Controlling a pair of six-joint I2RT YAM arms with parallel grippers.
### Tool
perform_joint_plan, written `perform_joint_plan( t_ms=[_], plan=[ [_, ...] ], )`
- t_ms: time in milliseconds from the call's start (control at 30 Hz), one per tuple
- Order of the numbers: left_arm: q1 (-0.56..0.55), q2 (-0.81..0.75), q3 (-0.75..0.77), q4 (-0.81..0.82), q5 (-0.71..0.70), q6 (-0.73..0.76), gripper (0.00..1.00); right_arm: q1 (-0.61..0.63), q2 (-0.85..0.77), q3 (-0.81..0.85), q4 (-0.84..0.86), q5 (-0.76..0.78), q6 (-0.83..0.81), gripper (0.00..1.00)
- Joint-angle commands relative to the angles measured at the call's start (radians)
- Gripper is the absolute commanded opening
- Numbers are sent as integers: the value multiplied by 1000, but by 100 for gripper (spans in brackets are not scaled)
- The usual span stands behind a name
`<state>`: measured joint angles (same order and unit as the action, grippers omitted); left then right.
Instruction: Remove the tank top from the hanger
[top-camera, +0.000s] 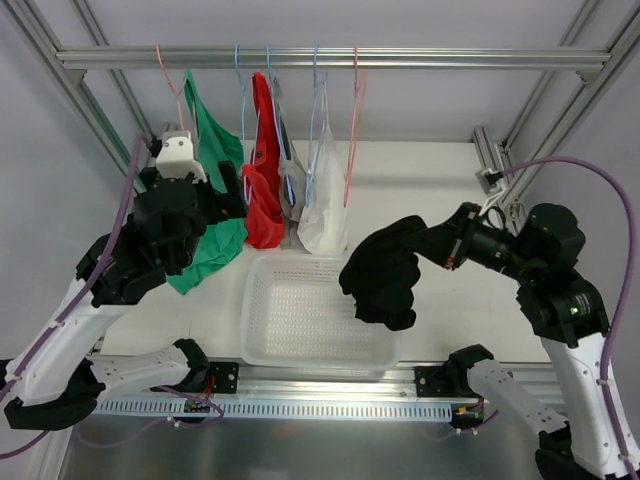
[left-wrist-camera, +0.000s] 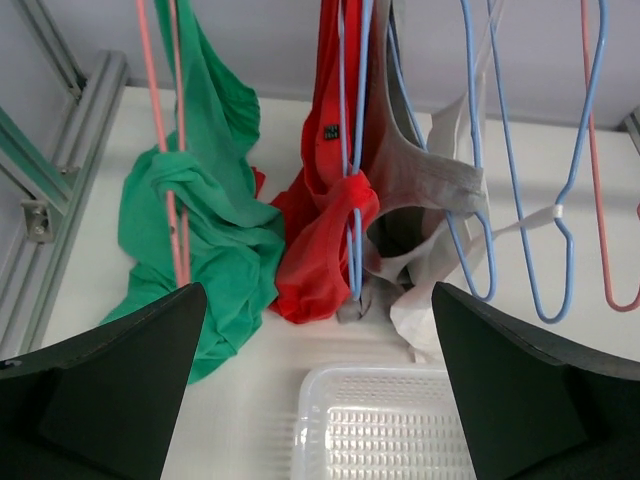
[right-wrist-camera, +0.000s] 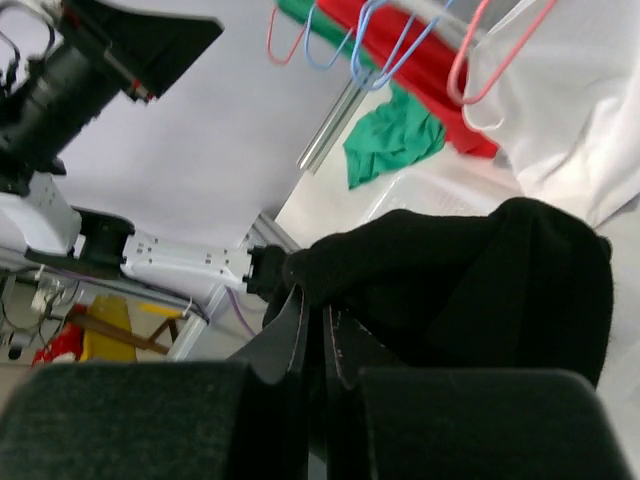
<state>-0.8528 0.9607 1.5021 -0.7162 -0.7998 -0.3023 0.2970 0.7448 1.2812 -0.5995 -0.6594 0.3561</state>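
The black tank top (top-camera: 385, 275) hangs bunched from my right gripper (top-camera: 447, 247), off any hanger, above the right edge of the white basket (top-camera: 246, 325). In the right wrist view the gripper (right-wrist-camera: 318, 300) is shut on a fold of the black fabric (right-wrist-camera: 470, 290). The thin pink hanger (top-camera: 352, 130) hangs bare near the middle of the rail; it also shows in the left wrist view (left-wrist-camera: 597, 200) and the right wrist view (right-wrist-camera: 490, 62). My left gripper (top-camera: 215, 200) is open and empty by the green top, its fingers (left-wrist-camera: 120, 385) spread wide.
On the rail (top-camera: 330, 58) hang a green top (top-camera: 215, 200) on another pink hanger, a red top (top-camera: 263, 180), and grey and white garments (top-camera: 322, 200) on light-blue hangers. Frame posts stand at both sides. The basket's rim (left-wrist-camera: 312, 400) lies below my left gripper.
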Motion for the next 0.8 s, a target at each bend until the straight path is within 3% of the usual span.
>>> perform_joint_plan(
  t_ms=[0,200,367,600,767],
  plan=[
    [26,21,15,-2,87,-70,99,230,21,-31,110,124,9,0],
    [44,-51,-69,-5,88,-115,99,540,185,-66,112,463,-65,0],
    [52,-147,-123,-22,61,-86,99,651,298,-117,237,613,-22,0],
    [64,-204,-171,-51,19,-41,99,824,556,-53,385,753,30,0],
    [75,-209,-213,-61,36,-23,99,835,599,-94,388,857,70,0]
  ],
)
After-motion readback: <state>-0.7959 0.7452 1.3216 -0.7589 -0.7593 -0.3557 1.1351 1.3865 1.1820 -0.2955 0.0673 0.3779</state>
